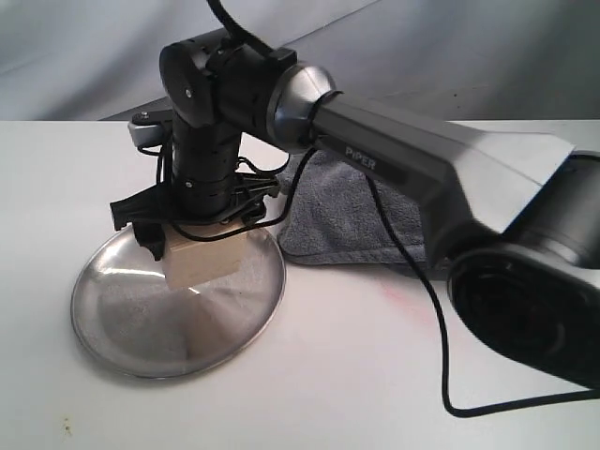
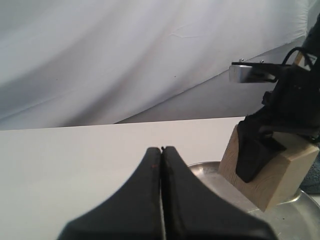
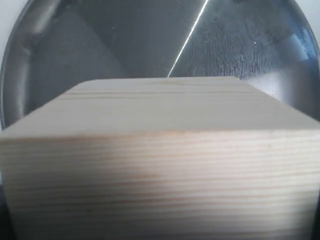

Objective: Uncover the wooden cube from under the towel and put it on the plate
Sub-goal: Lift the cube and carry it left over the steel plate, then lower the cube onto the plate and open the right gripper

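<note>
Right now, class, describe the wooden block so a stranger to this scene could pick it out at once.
Find the white table and the round shiny plate on it. Over that plate, between the fingers of the right arm's black claw, is the block. It alone is pale wood with straight grain and sharp edges; the towel behind is soft and blue-grey.

The word "PiPER" is printed on the right arm's grey link (image 1: 405, 159).
</note>
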Robot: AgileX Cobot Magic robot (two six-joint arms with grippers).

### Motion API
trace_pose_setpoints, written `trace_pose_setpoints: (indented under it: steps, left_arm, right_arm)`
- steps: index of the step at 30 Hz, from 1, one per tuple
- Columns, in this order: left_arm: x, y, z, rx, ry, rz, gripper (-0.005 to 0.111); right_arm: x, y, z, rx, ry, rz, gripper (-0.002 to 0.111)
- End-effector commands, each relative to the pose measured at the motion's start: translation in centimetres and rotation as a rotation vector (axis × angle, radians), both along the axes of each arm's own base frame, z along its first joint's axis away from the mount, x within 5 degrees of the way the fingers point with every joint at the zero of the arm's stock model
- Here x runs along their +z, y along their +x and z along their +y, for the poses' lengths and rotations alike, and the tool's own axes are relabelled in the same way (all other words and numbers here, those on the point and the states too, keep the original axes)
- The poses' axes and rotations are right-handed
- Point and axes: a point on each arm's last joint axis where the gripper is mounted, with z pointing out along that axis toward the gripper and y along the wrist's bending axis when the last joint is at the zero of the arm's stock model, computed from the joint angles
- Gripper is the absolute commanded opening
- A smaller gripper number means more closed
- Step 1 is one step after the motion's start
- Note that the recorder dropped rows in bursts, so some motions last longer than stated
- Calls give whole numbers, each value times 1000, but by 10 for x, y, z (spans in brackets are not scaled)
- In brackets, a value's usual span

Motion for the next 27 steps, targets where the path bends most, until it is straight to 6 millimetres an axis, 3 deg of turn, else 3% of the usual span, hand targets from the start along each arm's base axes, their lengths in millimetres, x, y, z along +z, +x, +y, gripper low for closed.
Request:
trace_pose_setpoints:
  steps: [1, 12, 14, 18, 19, 21, 23, 27]
  left_arm:
    - [-1, 0, 0, -5, -4, -1, 0]
    - [-1, 0, 0, -5, -4, -1, 0]
    - [-1, 0, 0, -5, -4, -1, 0]
    - [-1, 0, 0, -5, -4, -1, 0]
    - [-1, 0, 0, -5, -4, -1, 0]
    - [-1, 0, 0, -5, -4, -1, 0]
    - [-1, 0, 0, -5, -4, -1, 0]
    - [-1, 0, 0, -5, -4, -1, 0]
  right_arm:
    - [-6, 3, 4, 13, -6, -14, 0]
    - [-16, 4, 5, 28, -25, -11, 0]
    - [-16, 4, 5, 28, -25, -11, 4]
    - [-16, 4, 5, 28, -22, -8, 31]
    - [-16, 4, 5, 26, -22, -7, 51]
    - [-16, 4, 5, 18, -21, -5, 73]
    - [-16, 4, 5, 10, -20, -3, 86]
    - [-16, 4, 5, 10, -20, -3, 94]
